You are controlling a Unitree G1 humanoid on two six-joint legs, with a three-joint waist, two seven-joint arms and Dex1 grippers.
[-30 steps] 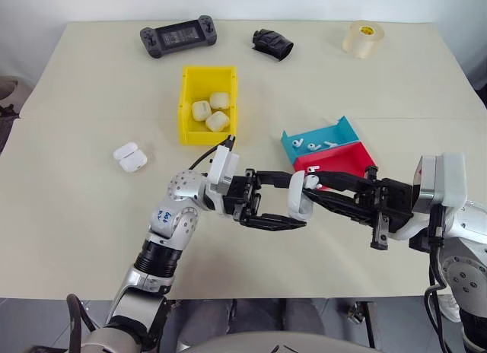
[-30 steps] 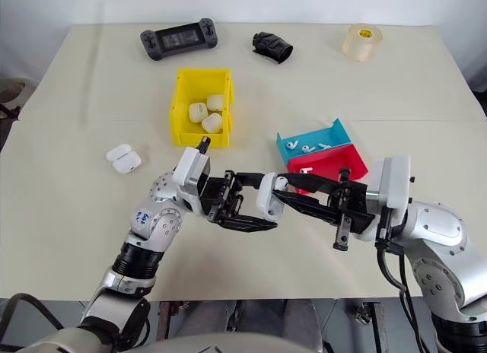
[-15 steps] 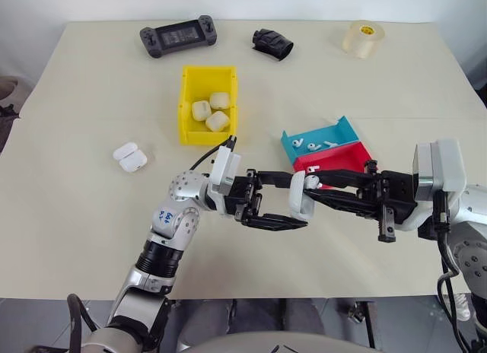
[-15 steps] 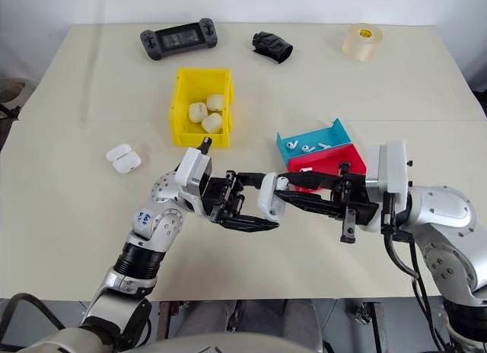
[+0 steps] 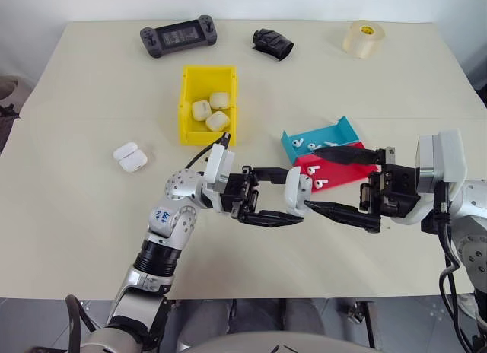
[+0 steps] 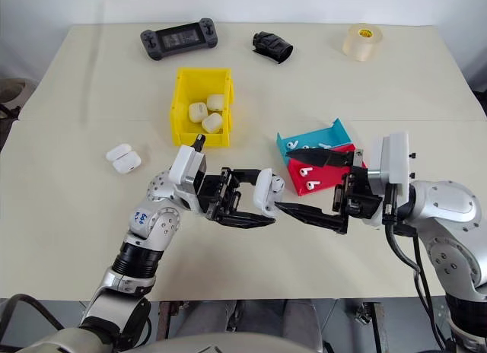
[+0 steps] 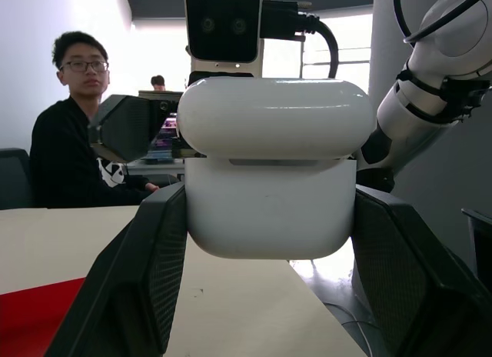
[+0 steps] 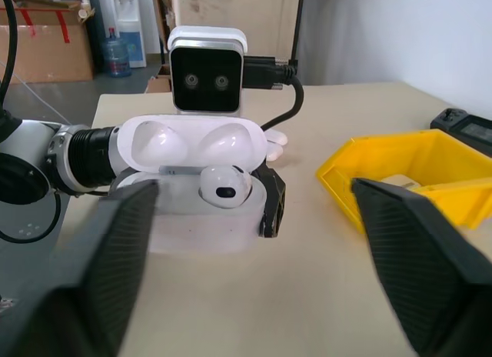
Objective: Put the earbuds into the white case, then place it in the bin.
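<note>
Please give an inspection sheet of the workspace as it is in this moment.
Surface: beige table.
Job's things: open white case, one earbud seated; yellow bin holds three cases; spare case; loose earbuds in teal tray and red tray.
Clutter: game controller, tape roll, black object.
Grippers: left gripper shut on case; right gripper open.
Cables: black cable at left wrist.
Surroundings: seated person, cardboard boxes.

Glossy white plastic case (image 7: 270, 168)
</note>
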